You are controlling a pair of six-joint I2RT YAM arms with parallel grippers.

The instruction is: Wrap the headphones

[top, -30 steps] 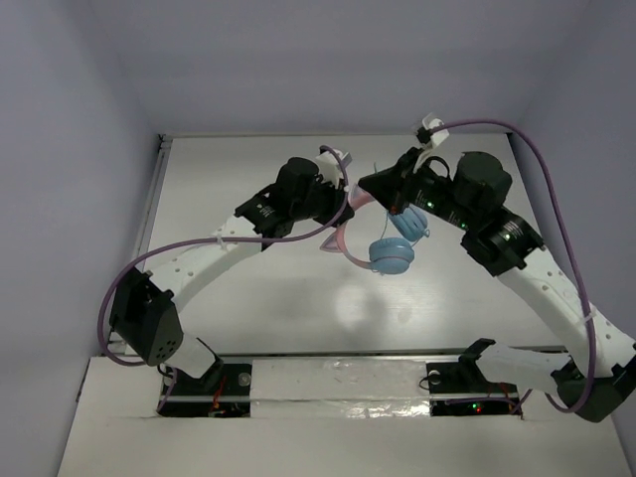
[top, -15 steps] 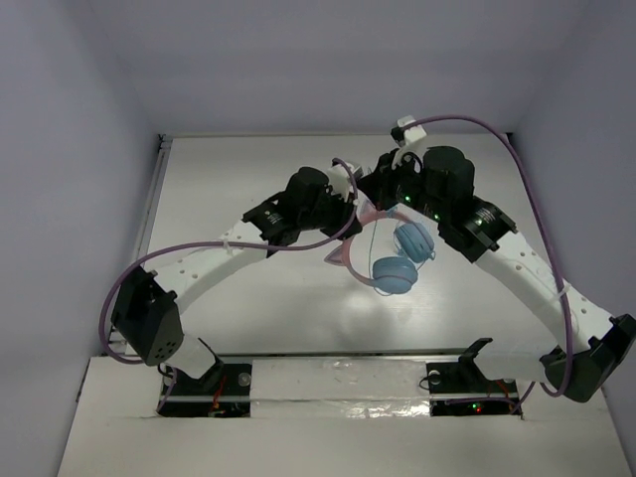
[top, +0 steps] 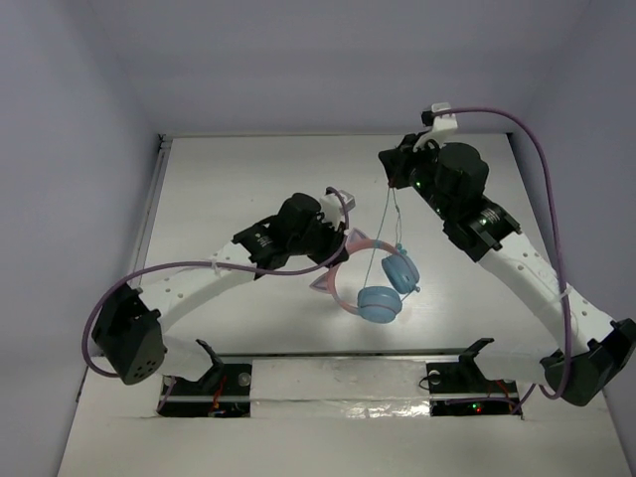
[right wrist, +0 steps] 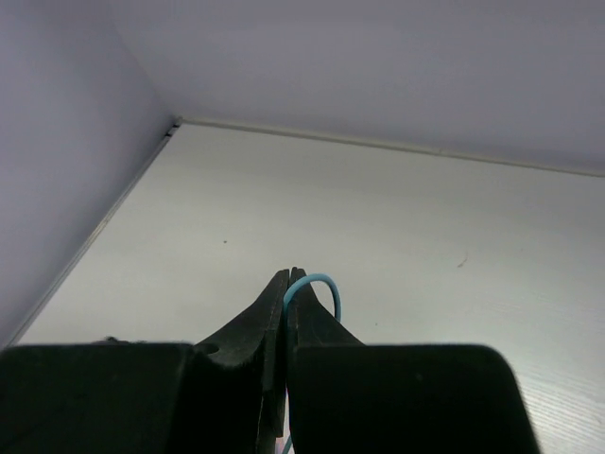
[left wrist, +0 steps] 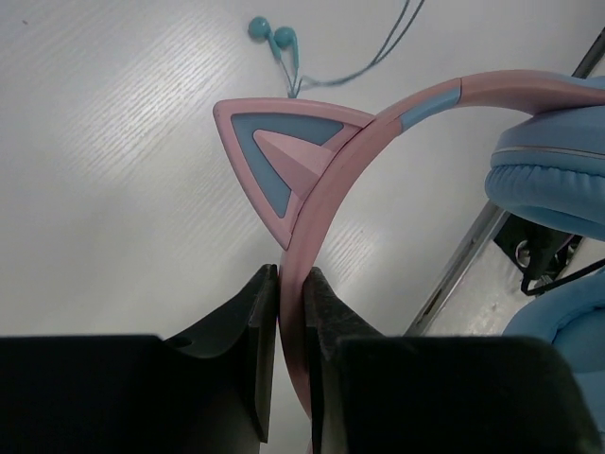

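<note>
The headphones (top: 378, 288) hang above the table: two round light blue ear cups on a pink cat-ear headband (left wrist: 378, 123). My left gripper (top: 343, 248) is shut on the headband, its jaws clamped on the pink band (left wrist: 291, 312) below the cat ear. My right gripper (top: 391, 167) is farther back and higher, shut on the thin light blue cable (right wrist: 317, 284), which loops out past the tips. The cable (top: 390, 214) runs taut from it down to the ear cups. Teal earbud-like ends (left wrist: 272, 34) lie on the table.
The white table (top: 229, 189) has a raised rail along its left edge (top: 151, 204) and grey walls behind. A metal bar and arm bases (top: 338, 373) run along the near edge.
My left gripper has carried the headphones toward the near side and down. My right gripper has drawn back, pulling the cable out long and straight.
</note>
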